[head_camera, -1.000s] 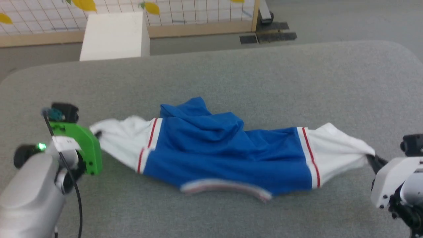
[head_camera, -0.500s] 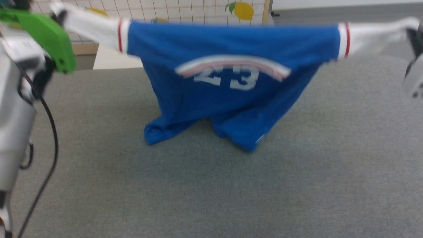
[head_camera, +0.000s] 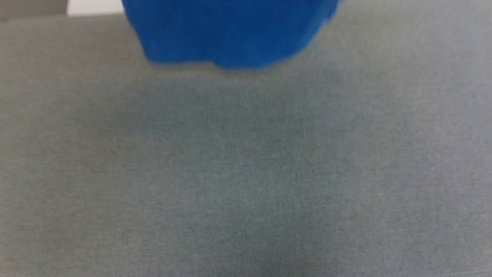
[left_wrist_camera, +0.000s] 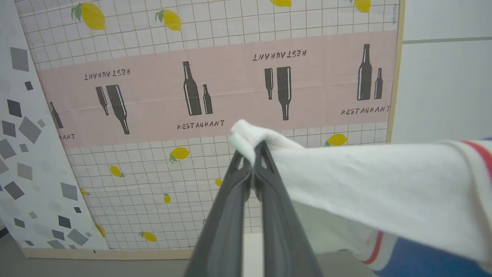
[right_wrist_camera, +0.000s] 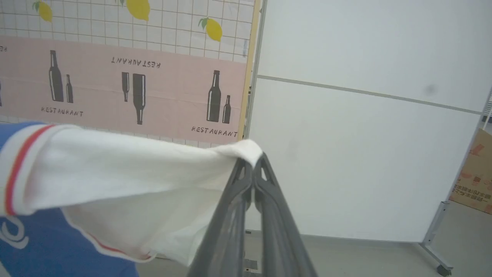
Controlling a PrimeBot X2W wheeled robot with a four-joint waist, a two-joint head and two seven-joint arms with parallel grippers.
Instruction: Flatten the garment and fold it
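Grey table (head_camera: 246, 173); lemon-print screen (left_wrist_camera: 153, 192); white partition (right_wrist_camera: 365, 134)

Head camera down onto table (head_camera: 246, 173); both wrist cameras toward one screen (left_wrist_camera: 153, 96).

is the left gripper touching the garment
Touching. The left wrist view shows the left gripper pinched shut on the white sleeve end of the garment.

Wide open run across the grey felt-covered tabletop (head_camera: 246, 173) on the near side; farther back, the hanging royal-blue jersey T-shirt (head_camera: 226, 34) curtains the middle. Behind it, a lemon-and-bottle printed screen (left_wrist_camera: 153, 96) and a plain white partition panel (right_wrist_camera: 365, 154) close off the back.
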